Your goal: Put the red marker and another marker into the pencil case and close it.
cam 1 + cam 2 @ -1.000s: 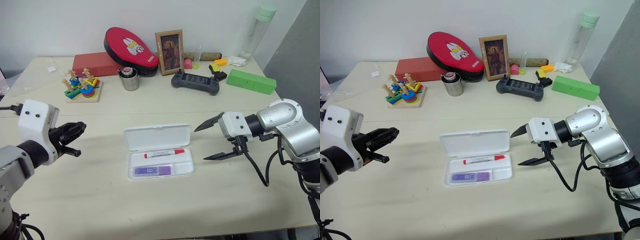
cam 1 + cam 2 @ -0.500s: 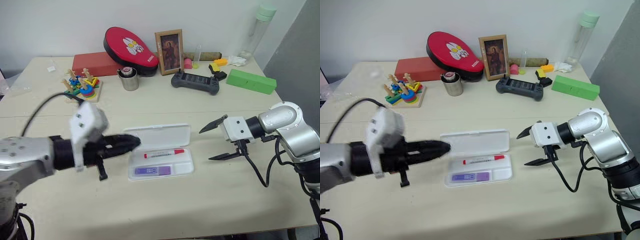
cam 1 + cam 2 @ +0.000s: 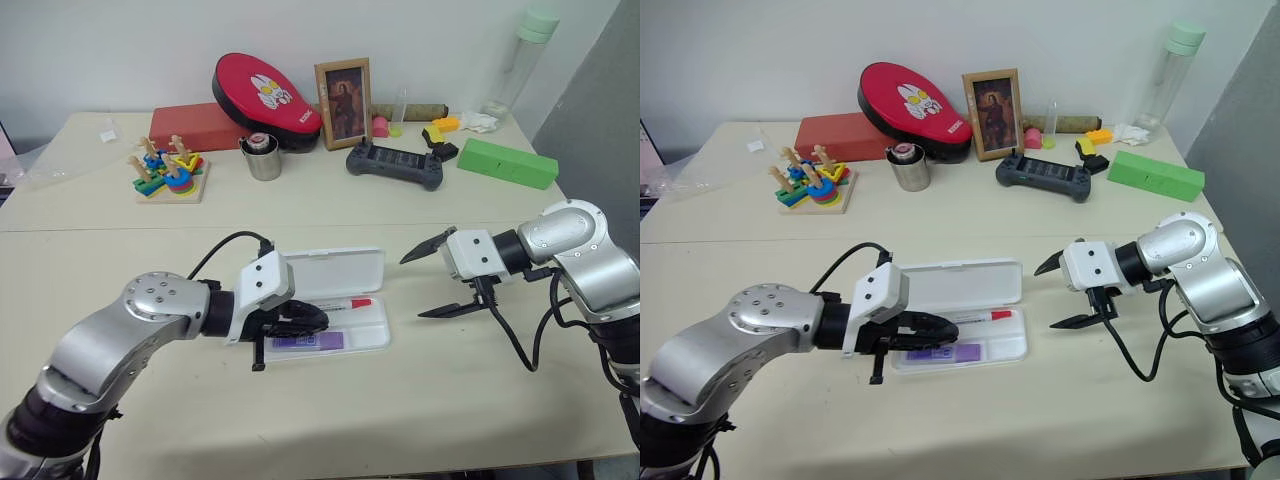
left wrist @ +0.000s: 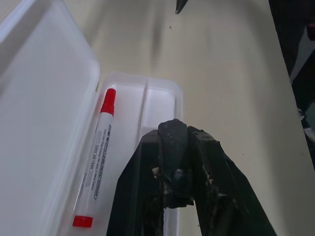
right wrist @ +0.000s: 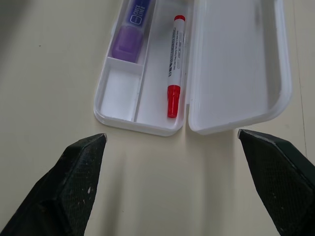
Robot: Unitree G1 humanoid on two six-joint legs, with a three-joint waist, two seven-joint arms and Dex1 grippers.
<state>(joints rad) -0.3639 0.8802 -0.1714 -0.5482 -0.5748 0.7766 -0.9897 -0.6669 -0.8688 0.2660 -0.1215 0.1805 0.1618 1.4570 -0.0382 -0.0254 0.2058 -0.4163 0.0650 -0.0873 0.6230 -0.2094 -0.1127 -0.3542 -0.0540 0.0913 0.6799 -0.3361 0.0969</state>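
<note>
The pencil case [image 3: 372,342] lies open mid-table, its lid [image 3: 322,272] flat behind the tray. In the tray's back slot lies the red marker [image 3: 337,304], cap toward my right. The purple-capped marker [image 3: 312,341] lies in the front slot. My left gripper [image 3: 318,322] is shut and empty. It points right, low over the tray's left half and partly covers the purple marker. In the left wrist view its shut fingertips [image 4: 173,129] sit beside the red marker [image 4: 97,160]. My right gripper [image 3: 414,287] hangs open just right of the case. Its view shows both markers [image 5: 173,59] [image 5: 130,29].
Along the table's back stand a stacking toy [image 3: 165,172], a metal cup [image 3: 263,158], a red box [image 3: 195,125], a red pouch [image 3: 265,92], a framed picture [image 3: 343,90], a black controller [image 3: 395,164], a green box [image 3: 505,163] and a tall bottle [image 3: 520,55].
My left arm has swung from the table's left side rightward and down to the case's tray, staying shut. The right gripper has kept its place, open.
</note>
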